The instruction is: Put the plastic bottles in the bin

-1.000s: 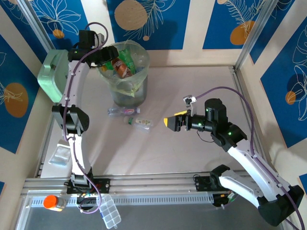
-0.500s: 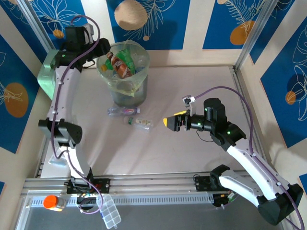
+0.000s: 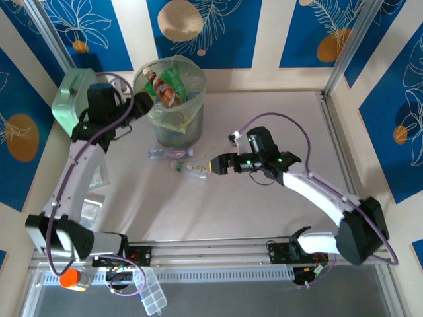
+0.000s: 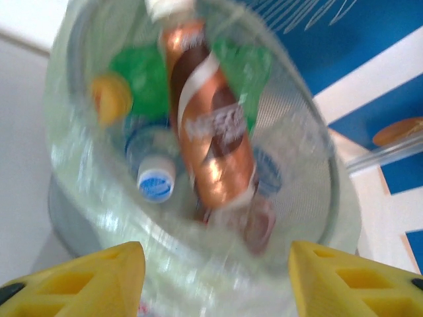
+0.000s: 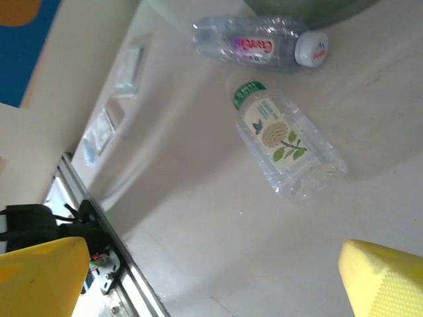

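The left jaws are partly open. Nothing is between their two yellow fingers (image 4: 86, 274). They hang in the upper left of the top view, close to the left rim of the bin (image 3: 177, 129) and pointing at it. In the left wrist view you look down into the bin. A brown bottle (image 4: 211, 139) leans across the middle, a green bottle (image 4: 142, 79) lies behind it, and a blue and white cap (image 4: 156, 183) sits lower down.

The right jaws are wide open and hold nothing. One yellow finger (image 5: 39, 281) is in each bottom corner of the right wrist view. In the middle of the top view they point left, close to a clear bottle with a flower label (image 3: 193, 170). This bottle lies on its side on the bench (image 3: 264, 218). A second clear bottle with a pink label (image 3: 170, 153) lies on its side just above it in the frame, right by the foot of the bin.

A pale green box (image 3: 69, 99) stands left of the bin, in the upper left of the top view.
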Robot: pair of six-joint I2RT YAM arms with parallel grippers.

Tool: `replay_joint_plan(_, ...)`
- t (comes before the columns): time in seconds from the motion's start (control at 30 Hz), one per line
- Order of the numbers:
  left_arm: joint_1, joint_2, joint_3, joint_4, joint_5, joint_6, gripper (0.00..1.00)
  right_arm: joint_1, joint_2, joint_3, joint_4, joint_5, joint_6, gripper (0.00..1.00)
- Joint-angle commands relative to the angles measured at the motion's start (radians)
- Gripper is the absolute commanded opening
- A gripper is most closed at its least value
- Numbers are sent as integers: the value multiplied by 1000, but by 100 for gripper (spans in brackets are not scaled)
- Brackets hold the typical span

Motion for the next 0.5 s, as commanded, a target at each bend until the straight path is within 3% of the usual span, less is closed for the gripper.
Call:
replay_joint_plan(0.0, -10, -120, -117, 120, 71, -69, 59, 5, 125, 88, 30, -3, -42, 97)
replay_joint_plan(0.27, -20, -361, -384, 116, 70, -58, 60, 23, 430, 281, -29, 20, -99, 97)
replay_joint_plan(0.47, -55, -437, -435, 61, 44, -10, 60, 66, 576, 402, -119, 29, -158, 96)
